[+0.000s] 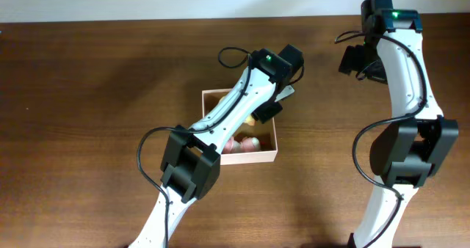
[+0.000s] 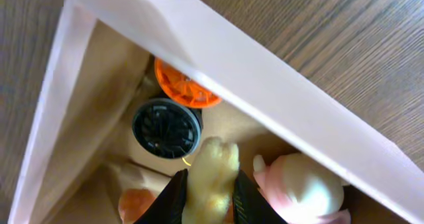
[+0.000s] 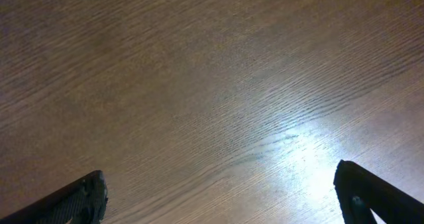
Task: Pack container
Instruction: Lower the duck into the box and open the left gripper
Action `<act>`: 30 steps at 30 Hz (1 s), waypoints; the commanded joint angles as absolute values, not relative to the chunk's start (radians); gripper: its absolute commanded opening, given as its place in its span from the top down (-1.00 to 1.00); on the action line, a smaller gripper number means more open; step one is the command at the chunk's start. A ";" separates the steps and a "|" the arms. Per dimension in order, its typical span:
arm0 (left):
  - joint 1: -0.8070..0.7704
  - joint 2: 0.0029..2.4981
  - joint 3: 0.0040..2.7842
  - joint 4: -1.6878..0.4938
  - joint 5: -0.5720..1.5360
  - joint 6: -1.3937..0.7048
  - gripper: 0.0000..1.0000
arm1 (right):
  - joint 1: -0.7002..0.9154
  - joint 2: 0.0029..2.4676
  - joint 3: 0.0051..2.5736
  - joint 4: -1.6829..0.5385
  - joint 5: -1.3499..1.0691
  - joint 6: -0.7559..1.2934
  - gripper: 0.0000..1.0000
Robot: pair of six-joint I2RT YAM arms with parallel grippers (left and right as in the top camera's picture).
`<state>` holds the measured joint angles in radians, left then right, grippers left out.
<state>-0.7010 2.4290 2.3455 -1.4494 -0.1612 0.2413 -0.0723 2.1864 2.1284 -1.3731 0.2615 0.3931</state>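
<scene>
The container (image 1: 211, 96) is a shallow square cardboard box with white outer walls, mid-table; its white wall (image 2: 278, 85) and tan inside show in the left wrist view. My left gripper (image 2: 209, 199) is above it, shut on a pale yellow plush toy (image 2: 213, 168). Below it lie a black ribbed disc (image 2: 165, 128), an orange disc (image 2: 182, 88) and a pink-and-white round toy (image 2: 301, 187), the last also in the overhead view (image 1: 246, 144). My right gripper (image 3: 222, 194) is open and empty over bare wood at the far right, away from the box.
The brown wooden table (image 1: 88, 94) surrounds the box on all sides. The left arm (image 1: 220, 119) covers much of the box from above. The right arm (image 1: 404, 86) stands at the right edge. A white wall band runs along the table's far edge.
</scene>
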 commanded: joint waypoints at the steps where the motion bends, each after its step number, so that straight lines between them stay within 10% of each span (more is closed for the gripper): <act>1: -0.696 2.409 2.338 -1.443 -0.149 0.260 0.96 | -0.073 2.183 2.130 -1.373 0.262 0.405 -0.98; 30: -0.697 2.413 2.257 -1.423 -0.063 0.187 0.96 | -0.073 2.183 2.130 -1.373 0.263 0.405 -0.98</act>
